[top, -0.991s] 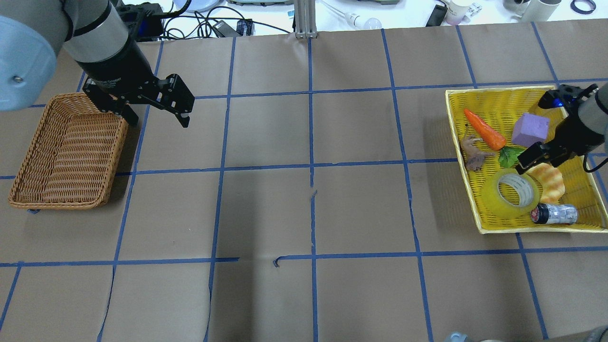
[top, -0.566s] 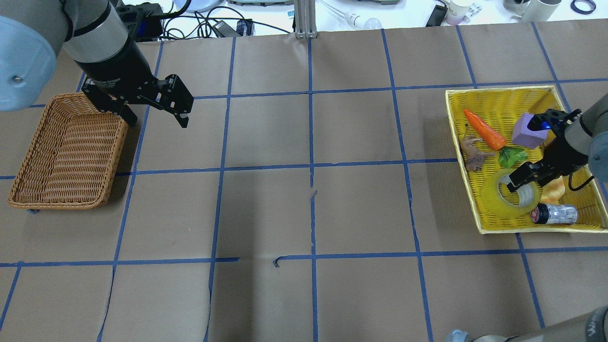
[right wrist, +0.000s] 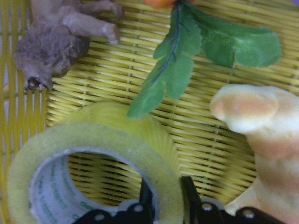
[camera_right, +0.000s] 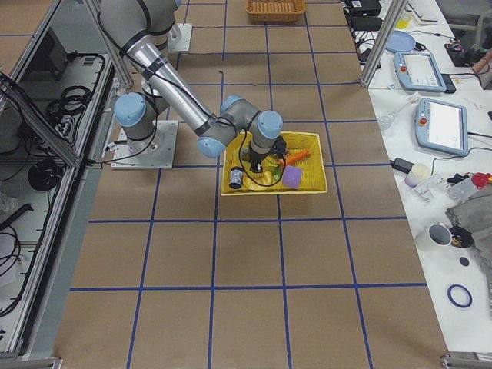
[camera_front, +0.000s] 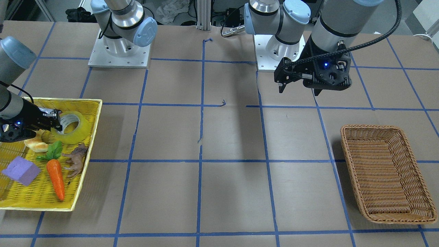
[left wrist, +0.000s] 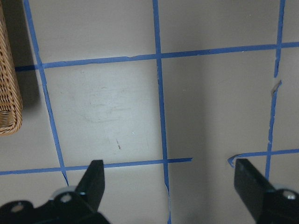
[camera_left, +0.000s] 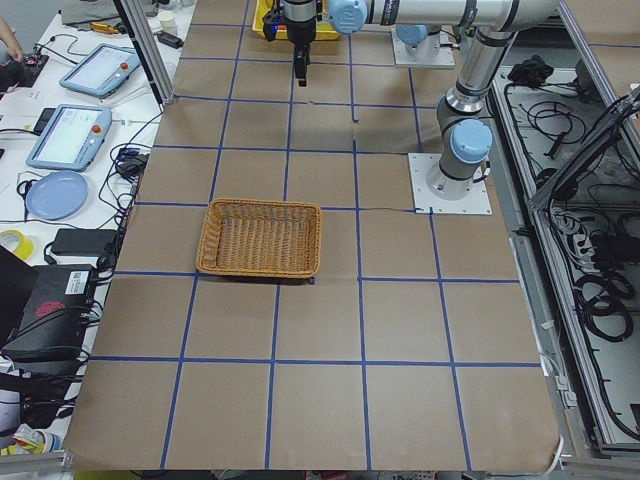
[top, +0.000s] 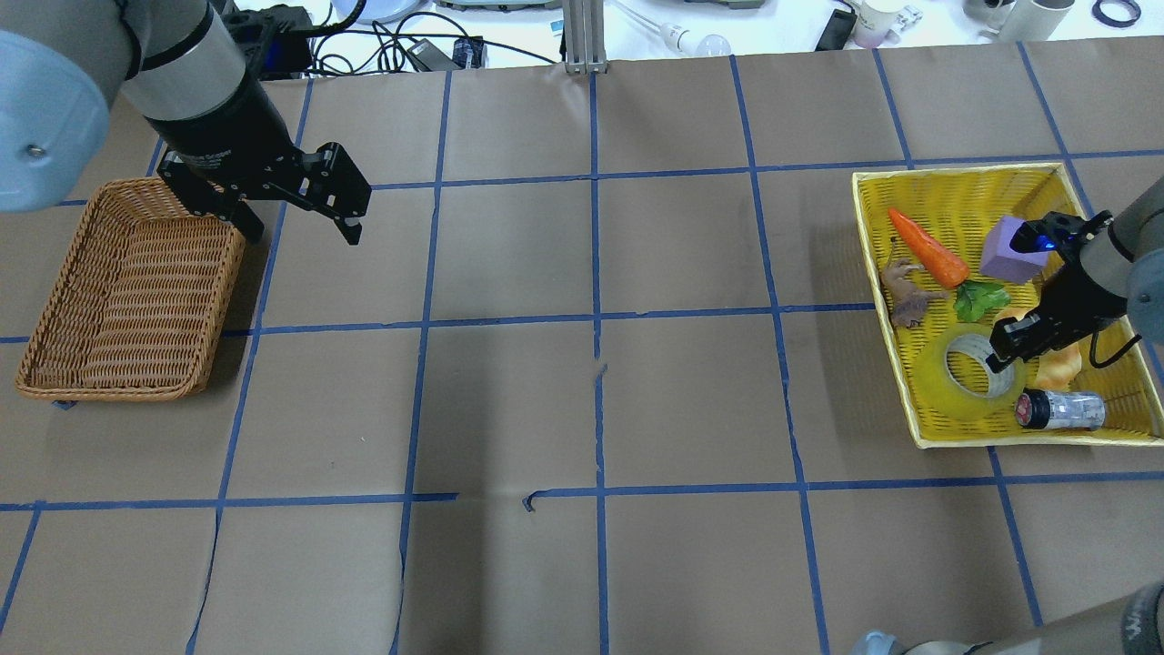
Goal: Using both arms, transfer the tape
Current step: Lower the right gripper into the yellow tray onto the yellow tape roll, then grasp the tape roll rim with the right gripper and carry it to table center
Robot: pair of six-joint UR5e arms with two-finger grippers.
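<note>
The right tool (top: 998, 353) reaches down into the yellow basket (top: 875, 196). Its fingers (right wrist: 188, 193) sit astride the wall of the tape (top: 946, 387), one inside the core and one outside, seemingly pinching it, though the wrist view is blurred. The bread (right wrist: 252, 112) lies just beside that tool. The left tool (top: 302, 227) hangs spread wide above the desk (top: 591, 409), the wicker basket (top: 127, 291) just beside it.

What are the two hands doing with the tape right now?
Right hand clamped on tape wall, tape lying in yellow basket. Left hand open, beside wicker basket. Bread and bottle crowd the tape.
</note>
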